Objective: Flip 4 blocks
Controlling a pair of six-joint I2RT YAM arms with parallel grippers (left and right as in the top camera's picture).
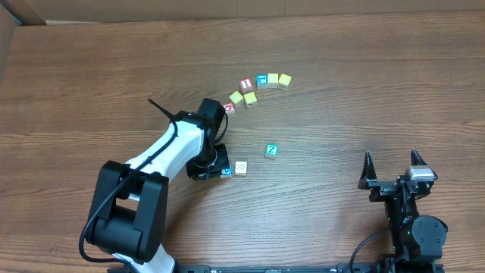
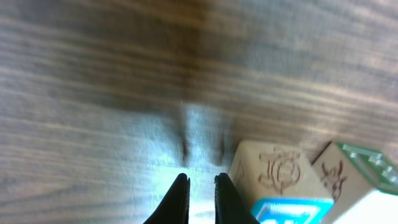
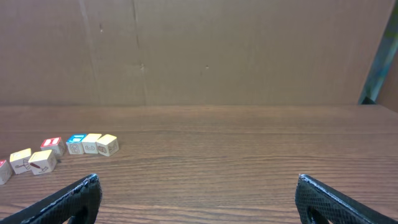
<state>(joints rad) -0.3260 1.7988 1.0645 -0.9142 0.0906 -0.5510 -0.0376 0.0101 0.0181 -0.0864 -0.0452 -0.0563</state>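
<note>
Wooden blue-faced block (image 1: pixel 225 174): left gripper (image 2: pixel 202 200) pressed together, empty, hovering beside it; right gripper (image 1: pixel 391 161) spread, idling; flips done so far: cannot tell.

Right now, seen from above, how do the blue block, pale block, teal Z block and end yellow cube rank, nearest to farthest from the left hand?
From the left hand:
1. blue block, right beside it.
2. pale block, just past the blue one.
3. teal Z block, farther right.
4. end yellow cube, at the upper row's end.
</note>
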